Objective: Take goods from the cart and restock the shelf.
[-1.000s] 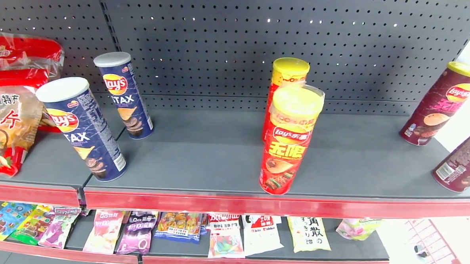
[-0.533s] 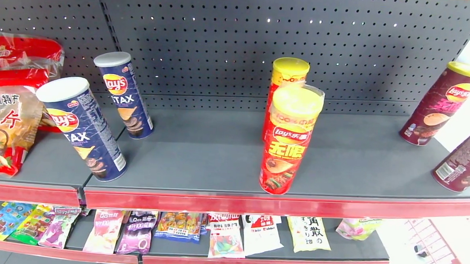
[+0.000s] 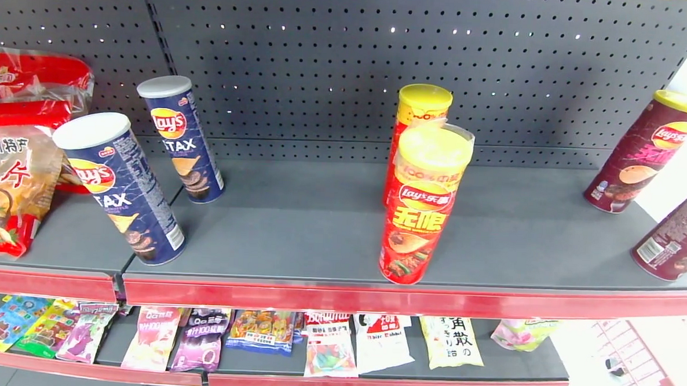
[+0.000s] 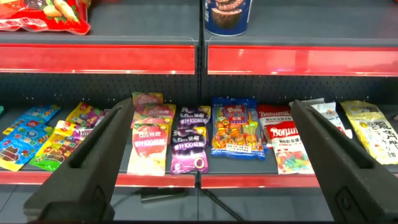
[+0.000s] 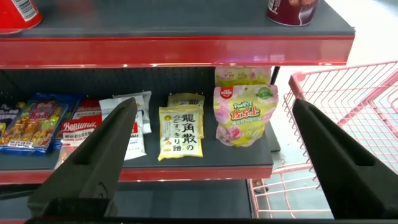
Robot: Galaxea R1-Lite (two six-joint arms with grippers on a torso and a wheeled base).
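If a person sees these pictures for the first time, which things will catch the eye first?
First, standing on the upper shelf: blue cans at the left, red and yellow cans in the middle, maroon cans at the right. Then the row of bright candy bags on the lower shelf, and the pink cart beside the shelf's right end.

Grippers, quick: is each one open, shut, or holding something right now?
Left gripper: open, holding nothing.
Right gripper: open, holding nothing.
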